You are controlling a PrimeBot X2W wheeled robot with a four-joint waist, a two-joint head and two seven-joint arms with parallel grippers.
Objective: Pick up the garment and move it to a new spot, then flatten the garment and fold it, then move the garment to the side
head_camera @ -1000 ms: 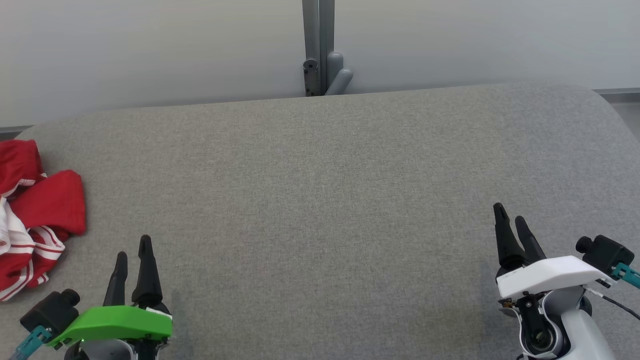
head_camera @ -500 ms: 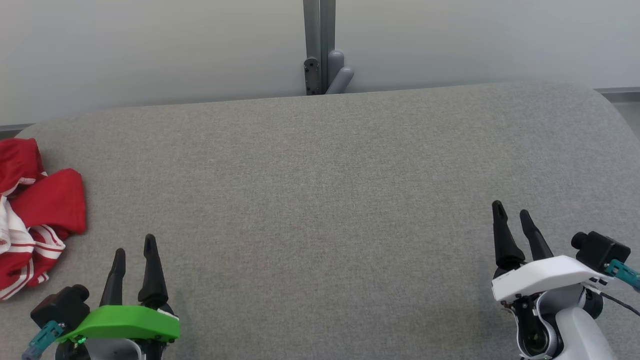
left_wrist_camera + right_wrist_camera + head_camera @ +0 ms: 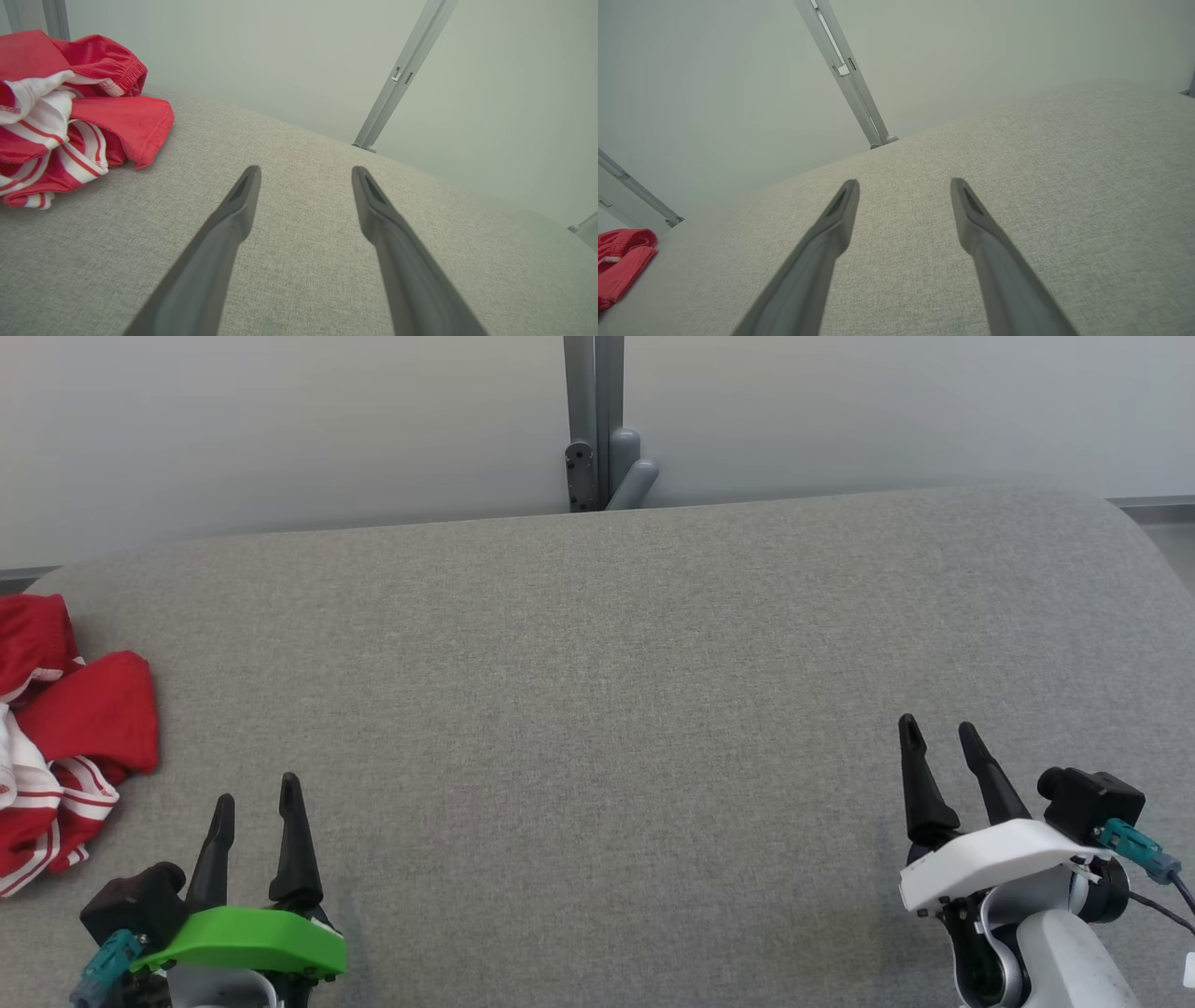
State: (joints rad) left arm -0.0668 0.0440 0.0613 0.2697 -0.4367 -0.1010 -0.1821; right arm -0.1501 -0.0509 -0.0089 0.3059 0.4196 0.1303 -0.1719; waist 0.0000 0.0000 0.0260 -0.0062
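From the head view, a desk (image 3: 597,663) covered in grey fabric stretches from the near edge to a pale wall (image 3: 280,429) at the far side. A grey metal post (image 3: 594,420) rises behind the middle of its far edge. The garment (image 3: 65,747), red with white stripes, lies crumpled at the far left of the desk and is partly cut off by the picture's edge. The left gripper (image 3: 257,789), under a green cover, hovers at the near left with its two dark fingers spread. It is near the garment but apart from it. The right gripper (image 3: 936,725), under a white cover, sits at the near right, fingers likewise spread and holding nothing, well apart from the garment.

In the left wrist view, the left gripper (image 3: 306,169) has its fingers wide apart over bare grey fabric. The garment (image 3: 70,116) is bunched to the left beyond the fingertips, showing a red hem and striped folds.

In the right wrist view, the right gripper (image 3: 903,181) is spread above the desk (image 3: 1064,186). A small piece of the garment (image 3: 621,261) shows at the far left edge.
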